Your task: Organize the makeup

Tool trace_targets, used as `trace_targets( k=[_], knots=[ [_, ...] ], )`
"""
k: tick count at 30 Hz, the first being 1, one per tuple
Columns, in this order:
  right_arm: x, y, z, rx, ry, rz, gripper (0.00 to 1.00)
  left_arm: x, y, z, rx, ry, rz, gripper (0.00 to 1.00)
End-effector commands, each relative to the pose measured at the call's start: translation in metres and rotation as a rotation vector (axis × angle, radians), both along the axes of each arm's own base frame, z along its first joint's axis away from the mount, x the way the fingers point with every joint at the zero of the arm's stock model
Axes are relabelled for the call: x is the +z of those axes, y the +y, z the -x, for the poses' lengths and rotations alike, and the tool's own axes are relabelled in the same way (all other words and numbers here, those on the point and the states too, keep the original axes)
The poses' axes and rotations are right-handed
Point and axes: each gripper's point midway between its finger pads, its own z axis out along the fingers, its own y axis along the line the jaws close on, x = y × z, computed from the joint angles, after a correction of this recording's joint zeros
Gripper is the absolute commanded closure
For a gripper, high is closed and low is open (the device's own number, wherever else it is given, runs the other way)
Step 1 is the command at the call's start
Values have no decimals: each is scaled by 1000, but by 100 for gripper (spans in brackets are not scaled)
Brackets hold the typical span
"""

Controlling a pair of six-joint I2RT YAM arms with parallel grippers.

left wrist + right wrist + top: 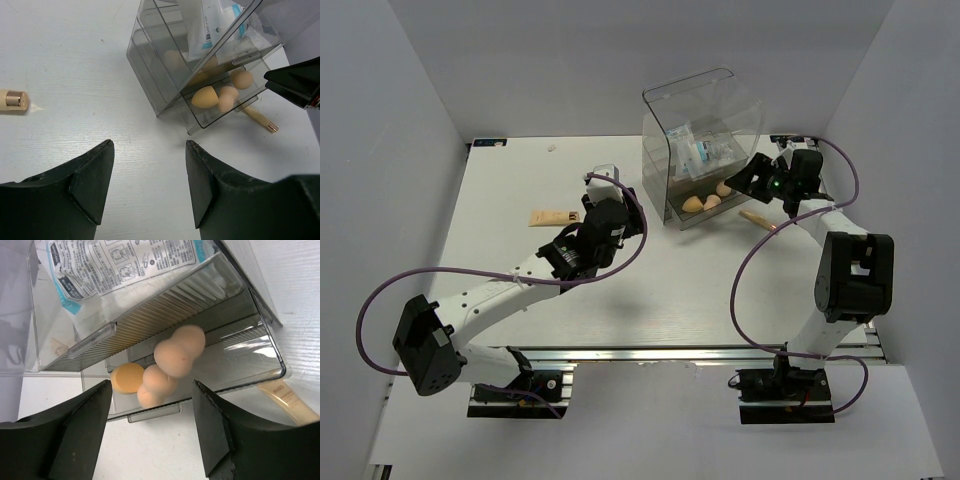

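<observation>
The clear drawer box stands at the back right with its lower drawer pulled out. Peach sponges lie in that drawer; one sponge looks blurred just above the others. My right gripper hangs open over the drawer's front, holding nothing. The clear packet sits in the upper drawer. The thin peach stick lies on the table by the drawer's right side. The beige tube lies left of my left gripper, which is open and empty above the table.
White walls close the table in on three sides. The right gripper shows at the right edge of the left wrist view, next to the drawer. The tube's gold cap is at that view's left edge.
</observation>
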Motion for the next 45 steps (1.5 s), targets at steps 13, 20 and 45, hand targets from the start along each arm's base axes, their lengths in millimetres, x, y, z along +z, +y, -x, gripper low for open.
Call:
trace_targets(
  k=[13, 20, 45],
  knots=[
    [66, -13, -1, 98, -348, 221, 52, 7, 0, 4, -10, -12, 20, 32],
    [23, 4, 57, 514, -499, 485, 100, 6, 1, 6, -12, -13, 40, 64],
    [-37, 37, -14, 781, -851, 1118, 54, 3, 20, 10, 39, 2, 93, 87]
  ],
)
